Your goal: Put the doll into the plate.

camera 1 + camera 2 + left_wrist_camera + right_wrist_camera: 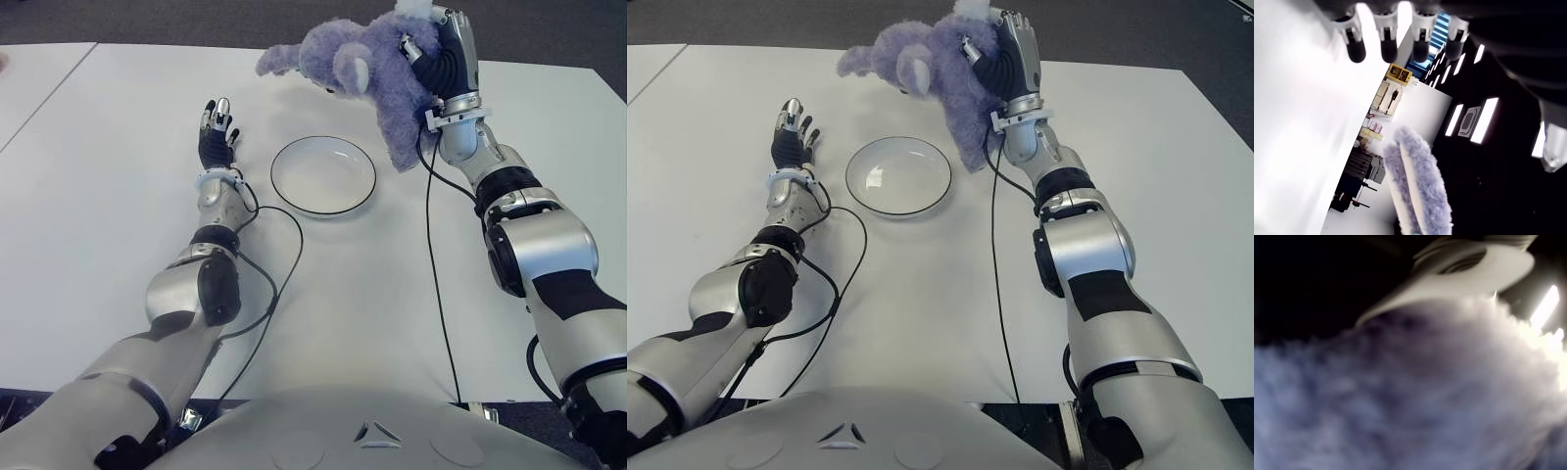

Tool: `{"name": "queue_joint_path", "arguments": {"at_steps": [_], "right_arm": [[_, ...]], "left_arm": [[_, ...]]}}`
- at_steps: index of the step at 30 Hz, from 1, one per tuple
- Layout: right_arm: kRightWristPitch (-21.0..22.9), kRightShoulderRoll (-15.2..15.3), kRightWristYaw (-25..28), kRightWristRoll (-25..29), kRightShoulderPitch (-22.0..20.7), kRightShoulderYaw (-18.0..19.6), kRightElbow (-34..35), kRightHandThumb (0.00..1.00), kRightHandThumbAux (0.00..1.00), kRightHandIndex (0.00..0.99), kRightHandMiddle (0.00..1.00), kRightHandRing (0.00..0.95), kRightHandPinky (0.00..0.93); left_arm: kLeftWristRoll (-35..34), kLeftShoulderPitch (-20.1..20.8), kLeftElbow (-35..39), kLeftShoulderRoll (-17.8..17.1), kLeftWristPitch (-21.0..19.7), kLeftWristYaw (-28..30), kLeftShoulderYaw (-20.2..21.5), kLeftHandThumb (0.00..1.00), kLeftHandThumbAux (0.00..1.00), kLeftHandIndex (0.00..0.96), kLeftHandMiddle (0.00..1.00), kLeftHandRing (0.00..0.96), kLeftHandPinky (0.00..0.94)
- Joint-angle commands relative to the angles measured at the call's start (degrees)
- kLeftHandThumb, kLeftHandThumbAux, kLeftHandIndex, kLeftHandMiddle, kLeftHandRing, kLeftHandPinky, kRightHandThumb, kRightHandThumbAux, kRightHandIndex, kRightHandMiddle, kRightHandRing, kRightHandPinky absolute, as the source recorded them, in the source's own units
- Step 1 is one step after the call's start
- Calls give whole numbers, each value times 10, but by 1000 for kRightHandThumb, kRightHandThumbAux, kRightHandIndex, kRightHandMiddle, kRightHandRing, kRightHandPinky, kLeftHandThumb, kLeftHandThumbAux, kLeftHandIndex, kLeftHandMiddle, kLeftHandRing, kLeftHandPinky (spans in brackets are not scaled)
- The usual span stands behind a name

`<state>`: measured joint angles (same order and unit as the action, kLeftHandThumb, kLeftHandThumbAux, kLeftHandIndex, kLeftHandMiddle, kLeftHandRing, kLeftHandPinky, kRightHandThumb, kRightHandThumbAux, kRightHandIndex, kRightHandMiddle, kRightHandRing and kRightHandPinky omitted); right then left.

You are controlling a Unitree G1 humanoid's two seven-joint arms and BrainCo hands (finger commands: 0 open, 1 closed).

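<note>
Aloft, doll point(377, 69) (plate point(323, 175) bare)

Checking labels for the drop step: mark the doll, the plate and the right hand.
purple plush doll point(377, 69), left eye view, on its body, held above the table.
plate point(364, 192), left eye view, on its dark-edged rim, right side.
right hand point(443, 61), left eye view, on the middle of the hand gripping the doll.

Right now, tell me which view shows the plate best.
The left eye view: the whole plate shows on the table, empty, between the open left hand and the doll held by the right hand. The right eye view matches it; neither wrist view shows the plate.
</note>
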<state>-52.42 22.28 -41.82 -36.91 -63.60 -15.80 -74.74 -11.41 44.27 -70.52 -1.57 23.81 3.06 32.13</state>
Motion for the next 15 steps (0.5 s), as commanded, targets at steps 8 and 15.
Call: {"name": "queue_joint_path", "arguments": {"at_steps": [8, 15], "right_arm": [[-52, -1, -80, -36, -27, -32, 17, 703, 723, 439, 857, 856, 845], [-80, -2, -76, -30, -29, -32, 18, 702, 724, 439, 850, 849, 833]], "left_arm": [[-27, -114, -75, 25, -84, -7, 35, 0, 534, 0, 71, 69, 74], [-29, -112, -75, 27, -83, -11, 37, 0, 522, 0, 75, 74, 77]]}}
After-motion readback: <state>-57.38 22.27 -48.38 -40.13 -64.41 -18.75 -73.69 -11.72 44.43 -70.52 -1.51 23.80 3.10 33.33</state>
